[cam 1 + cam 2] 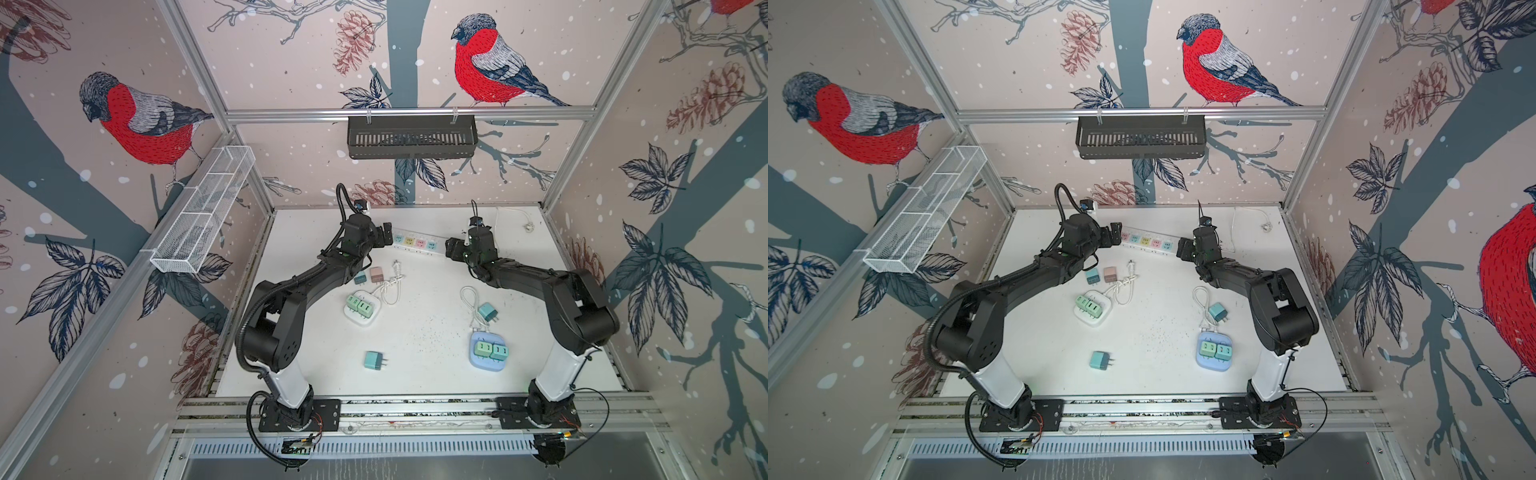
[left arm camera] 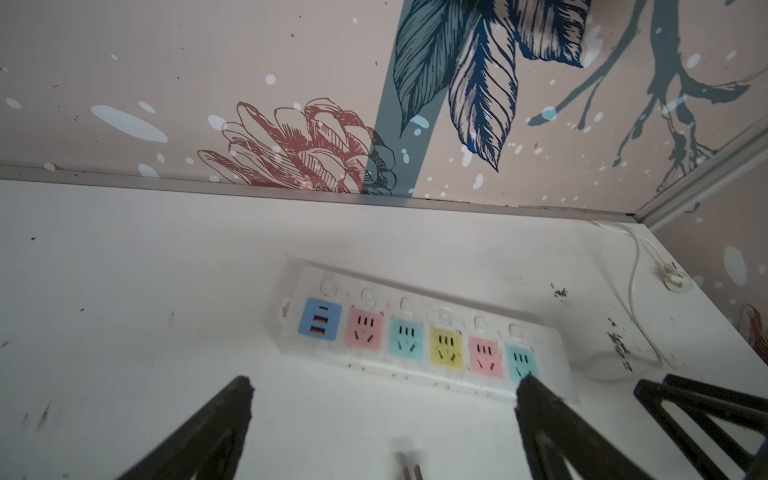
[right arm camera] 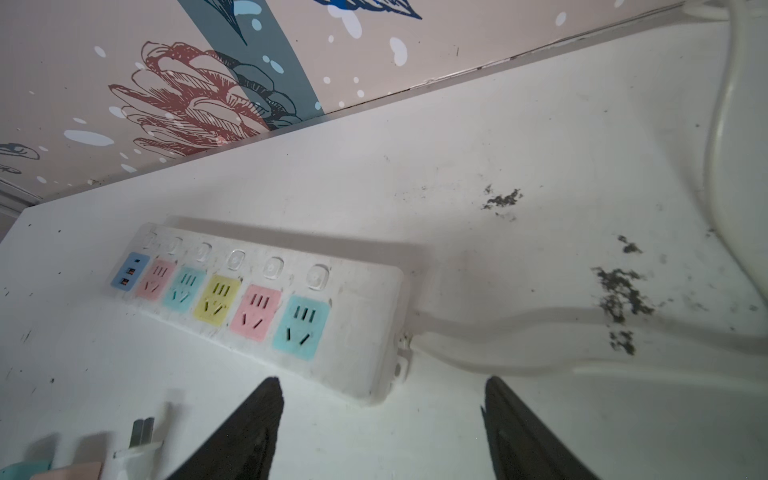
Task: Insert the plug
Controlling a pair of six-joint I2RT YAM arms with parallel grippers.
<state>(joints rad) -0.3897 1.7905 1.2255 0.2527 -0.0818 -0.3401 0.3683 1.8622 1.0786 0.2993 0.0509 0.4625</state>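
Note:
A white power strip [image 1: 417, 243] with several pastel sockets lies near the back of the table, also seen as the strip [image 1: 1148, 242]. The white two-pin plug [image 1: 397, 266] lies on its coiled cable in front of the strip, held by nothing. My left gripper [image 1: 388, 235] hovers at the strip's left end, open and empty; its fingers [image 2: 241, 399] frame the strip [image 2: 415, 332], with the plug's pins [image 2: 409, 467] below. My right gripper [image 1: 451, 249] is open at the strip's cable end. In the right wrist view the gripper [image 3: 383, 381] is empty, near the strip [image 3: 365, 316] and the plug [image 3: 139, 440].
A white cube socket [image 1: 361, 309] and a blue cube socket [image 1: 490, 353] each hold green adapters. Loose adapters lie about: one pink [image 1: 377, 274] and three teal [image 1: 487, 311]. The strip's own cable [image 1: 511, 216] runs to the back right corner. The back wall is close behind.

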